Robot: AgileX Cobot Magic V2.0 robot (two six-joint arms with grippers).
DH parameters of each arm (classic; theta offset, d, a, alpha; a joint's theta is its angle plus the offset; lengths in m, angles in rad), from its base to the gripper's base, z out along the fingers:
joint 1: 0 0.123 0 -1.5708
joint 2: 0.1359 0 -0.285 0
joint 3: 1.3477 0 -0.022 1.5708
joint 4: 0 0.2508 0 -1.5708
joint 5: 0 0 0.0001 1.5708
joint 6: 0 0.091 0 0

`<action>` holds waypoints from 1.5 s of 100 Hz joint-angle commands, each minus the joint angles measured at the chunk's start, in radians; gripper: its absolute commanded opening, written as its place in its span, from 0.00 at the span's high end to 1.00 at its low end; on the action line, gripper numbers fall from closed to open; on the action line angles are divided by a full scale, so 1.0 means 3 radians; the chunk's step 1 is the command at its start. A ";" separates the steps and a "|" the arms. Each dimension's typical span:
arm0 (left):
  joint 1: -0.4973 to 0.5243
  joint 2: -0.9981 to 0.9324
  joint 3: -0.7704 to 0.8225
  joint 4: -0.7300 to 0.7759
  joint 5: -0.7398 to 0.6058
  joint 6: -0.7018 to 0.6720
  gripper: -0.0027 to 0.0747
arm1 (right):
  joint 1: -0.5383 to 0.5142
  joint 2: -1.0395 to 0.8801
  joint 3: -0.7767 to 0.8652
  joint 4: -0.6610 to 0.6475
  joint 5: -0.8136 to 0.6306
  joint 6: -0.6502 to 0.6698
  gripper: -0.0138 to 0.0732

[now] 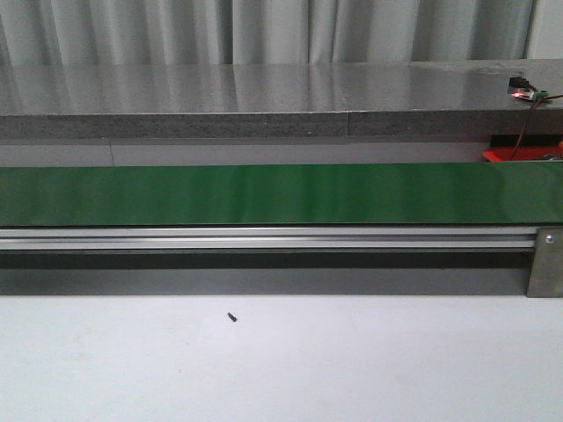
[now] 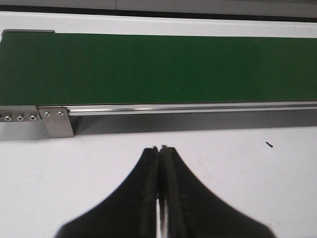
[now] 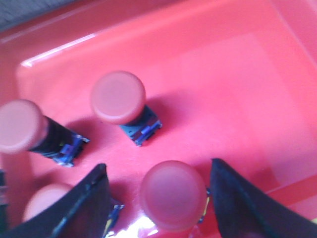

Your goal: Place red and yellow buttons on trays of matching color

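Note:
In the right wrist view my right gripper [image 3: 158, 171] is open over the red tray [image 3: 233, 74]. A red button [image 3: 173, 195] stands on the tray between its two fingers, with a gap to each. Other red buttons are on the tray: one [image 3: 119, 97] further in, one [image 3: 20, 125] lying tilted at the side, and one [image 3: 44, 201] partly hidden behind a finger. My left gripper [image 2: 159, 148] is shut and empty above the white table, short of the green conveyor belt [image 2: 163, 67]. No yellow button or yellow tray is in view.
The green belt [image 1: 264, 193] runs across the front view with an aluminium rail [image 1: 264, 237] below it. A corner of the red tray [image 1: 519, 154] shows at the far right. A small black screw [image 1: 232, 317] lies on the white table; it also shows in the left wrist view [image 2: 269, 145].

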 commanded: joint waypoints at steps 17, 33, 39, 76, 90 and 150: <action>-0.0022 0.0014 -0.0084 -0.0062 -0.0211 0.0002 0.99 | 0.0100 -0.0529 0.0024 -0.0098 -0.0003 -0.0010 0.55; -0.0022 0.0014 -0.0084 -0.0062 -0.0211 0.0002 0.99 | 0.0364 -0.0818 0.0247 -0.0233 -0.0118 -0.0010 0.91; -0.0022 0.0014 -0.0084 -0.0062 -0.0211 0.0002 0.99 | 0.0456 -0.0925 0.0337 -0.0233 -0.0153 -0.0010 0.91; -0.0022 0.0014 -0.0084 -0.0062 -0.0211 0.0002 0.99 | 0.0841 -0.1653 0.0909 -0.0221 -0.0371 -0.0010 0.92; -0.0022 0.0014 -0.0084 -0.0062 -0.0211 0.0002 0.99 | 0.0857 -0.1901 0.1109 -0.0221 -0.0422 -0.0010 0.92; -0.0022 0.0014 -0.0084 -0.0062 -0.0211 0.0002 0.99 | 0.1122 -0.3075 0.2004 -0.0217 -0.0890 -0.0010 0.92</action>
